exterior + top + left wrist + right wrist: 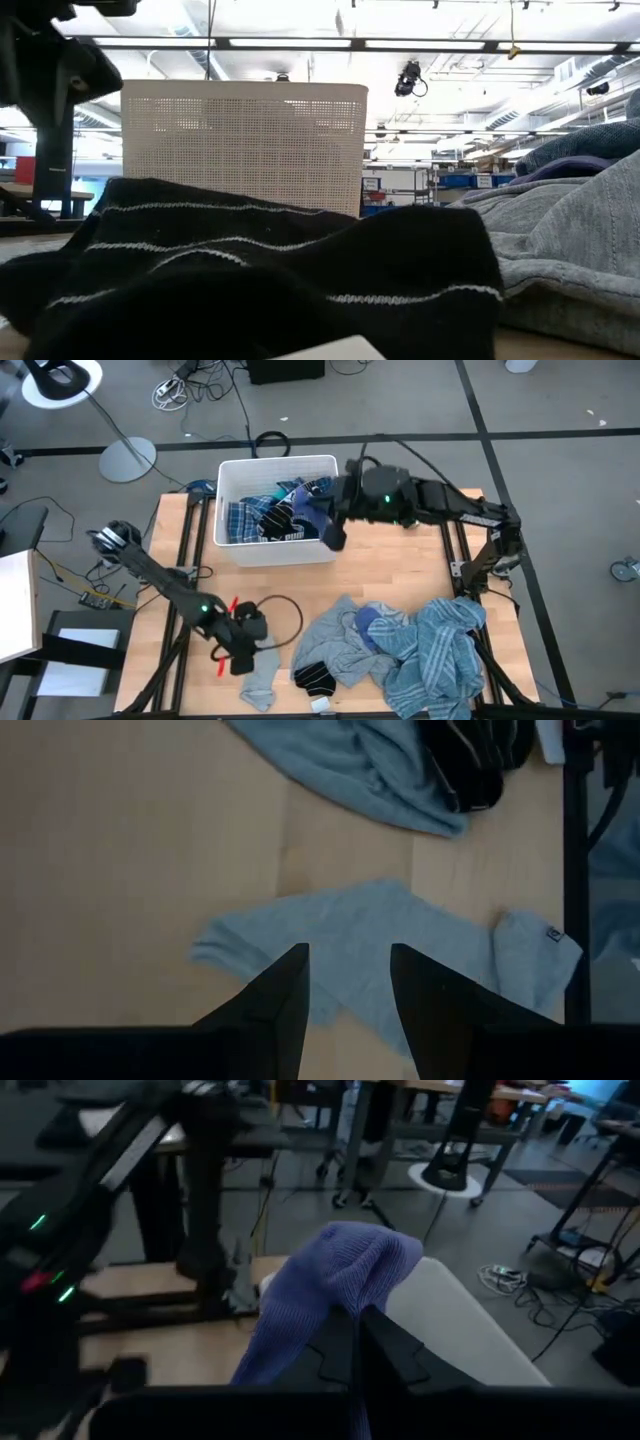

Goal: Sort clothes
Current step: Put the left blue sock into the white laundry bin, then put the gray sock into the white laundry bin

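Over the near rim of the white plastic rectangular bin (pixel 240 550), my right hand (pixel 328 525) pinches a soft periwinkle-blue knitted piece (pixel 335 1295).
My left hand (pixel 347 982), fingers spread, hovers above a flat grey fabric piece (pixel 345 955) near the wooden desk's (pixel 390 560) front edge. Beside that lies a black white-striped piece (pixel 318 678), then a heap of grey and light-blue striped shirts (pixel 425 645). Blue plaid and navy clothes (pixel 270 515) already fill the bin.
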`<state>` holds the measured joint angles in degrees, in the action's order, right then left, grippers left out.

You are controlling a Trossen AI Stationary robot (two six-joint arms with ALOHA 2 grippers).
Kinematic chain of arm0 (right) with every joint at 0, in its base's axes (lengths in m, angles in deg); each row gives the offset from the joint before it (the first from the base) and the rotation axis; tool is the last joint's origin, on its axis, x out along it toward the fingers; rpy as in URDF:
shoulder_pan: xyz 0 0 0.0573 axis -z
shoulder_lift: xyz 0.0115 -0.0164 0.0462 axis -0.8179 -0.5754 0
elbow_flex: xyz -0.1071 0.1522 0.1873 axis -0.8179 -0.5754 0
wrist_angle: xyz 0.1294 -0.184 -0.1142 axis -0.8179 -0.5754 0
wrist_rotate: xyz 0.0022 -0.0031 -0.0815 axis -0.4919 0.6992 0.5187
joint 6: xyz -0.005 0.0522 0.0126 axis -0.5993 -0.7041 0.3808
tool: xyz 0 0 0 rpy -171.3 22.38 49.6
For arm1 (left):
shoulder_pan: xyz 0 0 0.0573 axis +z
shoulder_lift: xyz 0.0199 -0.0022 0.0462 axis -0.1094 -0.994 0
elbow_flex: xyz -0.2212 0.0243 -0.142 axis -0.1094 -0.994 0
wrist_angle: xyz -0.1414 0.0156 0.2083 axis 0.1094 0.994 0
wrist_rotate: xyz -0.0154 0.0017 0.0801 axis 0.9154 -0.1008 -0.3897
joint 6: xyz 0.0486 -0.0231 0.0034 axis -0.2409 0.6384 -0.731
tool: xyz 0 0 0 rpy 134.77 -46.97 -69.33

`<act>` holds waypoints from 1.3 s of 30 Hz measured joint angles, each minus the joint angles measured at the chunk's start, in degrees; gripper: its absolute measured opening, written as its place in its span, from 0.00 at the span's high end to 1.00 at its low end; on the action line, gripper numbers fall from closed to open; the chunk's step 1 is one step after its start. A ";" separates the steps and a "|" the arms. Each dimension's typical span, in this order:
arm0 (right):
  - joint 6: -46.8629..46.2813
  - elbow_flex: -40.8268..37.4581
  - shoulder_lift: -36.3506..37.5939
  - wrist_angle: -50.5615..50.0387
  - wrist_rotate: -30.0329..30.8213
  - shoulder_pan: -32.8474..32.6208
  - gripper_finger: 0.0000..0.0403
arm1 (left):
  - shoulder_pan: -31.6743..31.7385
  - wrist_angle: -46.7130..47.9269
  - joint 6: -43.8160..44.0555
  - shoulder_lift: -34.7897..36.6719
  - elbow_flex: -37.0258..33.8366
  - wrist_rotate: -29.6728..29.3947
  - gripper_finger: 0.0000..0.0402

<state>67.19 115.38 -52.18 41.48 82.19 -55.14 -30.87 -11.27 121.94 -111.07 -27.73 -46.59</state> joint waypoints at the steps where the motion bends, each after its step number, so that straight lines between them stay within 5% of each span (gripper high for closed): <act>1: -0.02 0.00 0.00 0.54 -0.65 0.97 0.99 | -0.40 -1.50 -0.14 -1.26 0.00 0.02 0.64; 12: -1.80 -0.01 -6.29 7.71 -8.93 10.95 0.99 | -3.74 -11.37 -0.14 -11.15 0.03 -0.51 0.64; 19: -3.62 -0.06 -13.15 15.12 -6.22 15.32 0.96 | -5.36 -22.99 5.26 -12.83 -5.36 -0.72 0.64; 28: -10.82 -0.07 -15.06 11.58 -6.45 16.96 0.72 | -6.62 -29.90 10.37 -13.05 -11.54 -1.21 0.64; 39: -10.08 -0.09 -4.56 4.18 -7.64 16.15 0.45 | -7.03 -30.79 -3.78 -16.15 -12.77 -4.93 0.64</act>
<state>57.11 115.30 -56.74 45.66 74.55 -38.99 -37.90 -42.06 118.16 -127.22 -40.50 -51.52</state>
